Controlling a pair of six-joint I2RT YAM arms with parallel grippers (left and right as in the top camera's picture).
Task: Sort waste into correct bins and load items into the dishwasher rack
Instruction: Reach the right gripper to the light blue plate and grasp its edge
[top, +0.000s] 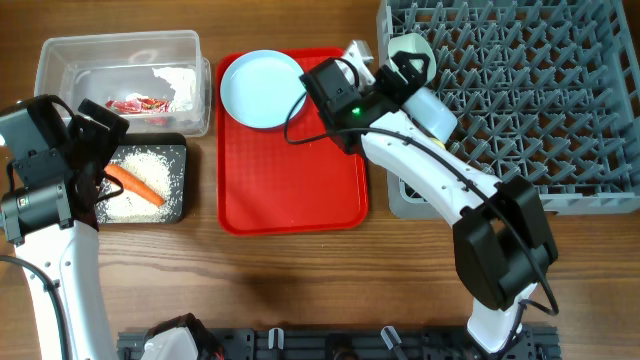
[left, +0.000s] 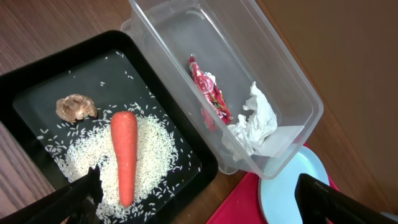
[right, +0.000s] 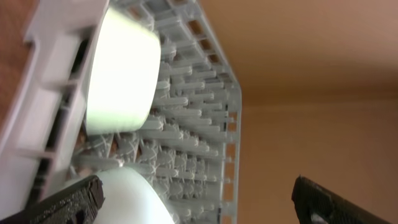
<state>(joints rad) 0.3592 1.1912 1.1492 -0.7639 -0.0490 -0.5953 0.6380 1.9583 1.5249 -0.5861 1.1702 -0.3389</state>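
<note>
The clear tub (top: 60, 60) holds the red-and-white wrapper (top: 138, 104), which also shows in the left wrist view (left: 211, 93). The black tray (top: 178, 150) holds the carrot (top: 135, 184), the rice (left: 158, 146) and the brown scrap (left: 76, 107). My left gripper (top: 95, 140) hovers open and empty over the tray's near edge (left: 199, 211). The pale-blue plate (top: 260, 88) lies on the red tray. My right gripper (top: 418, 75) is open at the grey rack's (top: 540, 110) left edge. One mint bowl (right: 121, 78) stands on edge in the rack. Another bowl (right: 130, 199) lies by my left finger. The yellow cup is mostly out of view.
A flat red serving tray (top: 290, 180) lies between the bins and the rack. White crumpled paper (left: 255, 121) lies in the clear tub beside the wrapper. My right arm reaches across the red tray's right edge. The arm bases stand at the table's front edge.
</note>
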